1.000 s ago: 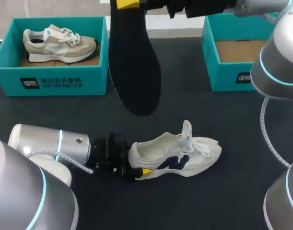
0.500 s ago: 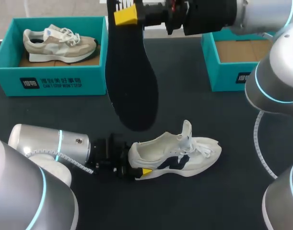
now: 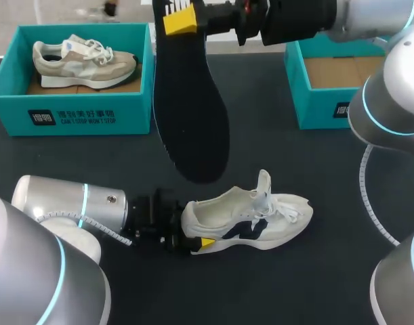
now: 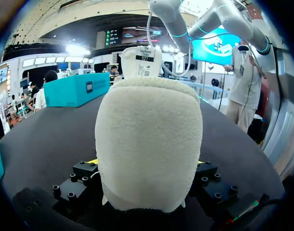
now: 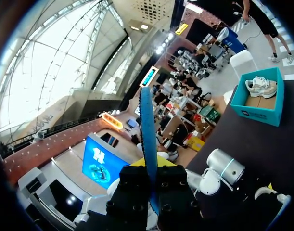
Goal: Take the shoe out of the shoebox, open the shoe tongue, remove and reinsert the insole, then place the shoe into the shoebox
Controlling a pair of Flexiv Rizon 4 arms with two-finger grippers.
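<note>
- Insole (image 3: 190, 101), black, hangs in the air over the middle of the table (image 3: 295, 271). Its top end is at 12 o'clock and its rounded lower end stops just above the white sneaker (image 3: 251, 220), apart from it.
- Right gripper (image 3: 179, 19) is clamped on the insole's top end; one yellow tip shows on the near face, the other is hidden behind the insole. In the right wrist view the insole (image 5: 147, 144) stands edge-on, a thin strip between the fingers.
- The white sneaker lies at 6 o'clock on the table, sole down, toe to 3 o'clock and heel to 9 o'clock. Its tongue (image 3: 263, 184) stands upright and the opening is bare.
- Left gripper (image 3: 188, 230) grips the sneaker's heel from 9 o'clock. The left wrist view has the heel (image 4: 147, 139) large in its centre, with only slivers of yellow at either side.
- Teal shoebox (image 3: 71, 116) at 10 o'clock holds a beige sneaker (image 3: 85, 62).
- A second teal shoebox (image 3: 316, 101) at 2 o'clock shows a brown floor; the right arm covers much of it.
</note>
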